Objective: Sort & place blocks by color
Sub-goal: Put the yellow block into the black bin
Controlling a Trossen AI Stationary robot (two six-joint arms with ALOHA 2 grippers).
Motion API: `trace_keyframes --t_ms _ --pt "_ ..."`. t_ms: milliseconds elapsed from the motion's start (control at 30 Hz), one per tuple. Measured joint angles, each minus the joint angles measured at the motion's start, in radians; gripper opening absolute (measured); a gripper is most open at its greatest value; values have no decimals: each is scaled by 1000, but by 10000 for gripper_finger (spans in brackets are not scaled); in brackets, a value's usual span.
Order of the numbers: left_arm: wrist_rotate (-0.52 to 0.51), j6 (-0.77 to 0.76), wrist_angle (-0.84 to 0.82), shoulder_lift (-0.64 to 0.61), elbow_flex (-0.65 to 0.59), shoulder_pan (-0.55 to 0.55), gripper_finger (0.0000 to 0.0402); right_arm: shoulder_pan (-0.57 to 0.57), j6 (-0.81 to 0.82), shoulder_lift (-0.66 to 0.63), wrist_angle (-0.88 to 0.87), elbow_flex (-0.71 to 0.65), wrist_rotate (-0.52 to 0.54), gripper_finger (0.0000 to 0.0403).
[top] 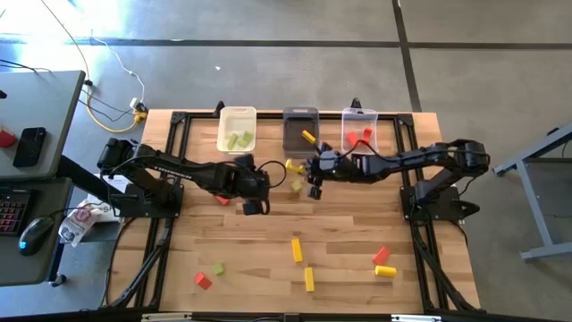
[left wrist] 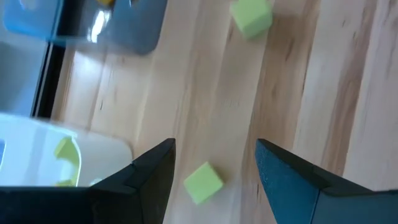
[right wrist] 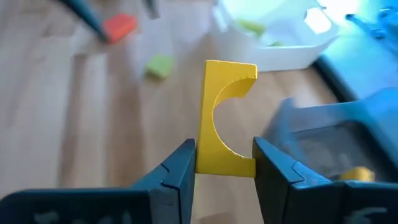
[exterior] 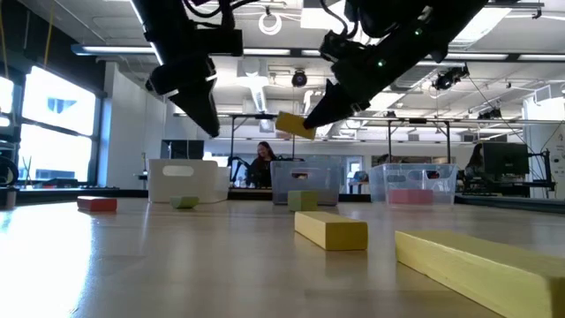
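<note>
Along table's far edge, white bin [top: 238, 128] with green blocks [top: 239, 139], grey bin [top: 300, 131] with yellow block [top: 308, 137]

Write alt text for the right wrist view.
The right hand grips a yellow block with a curved notch, held above a wooden table. Beyond lie a red block, a green block and a white bin.

1. You look straight down on the whole surface [top: 295, 277].
2. You look level across it, roomward.
3. Each wrist view sits close above it; both share the white bin [left wrist: 37, 149].
</note>
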Motion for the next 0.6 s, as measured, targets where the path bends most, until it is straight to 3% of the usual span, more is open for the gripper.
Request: trace_keyframes --t_ms 400,600 --pt "-16 -58 -87 0 -7 0 207 -138 26 0 192 0 157 103" --pt "-6 -96 -84 0 -74 1 207 -196 101 0 196 0 179 103"
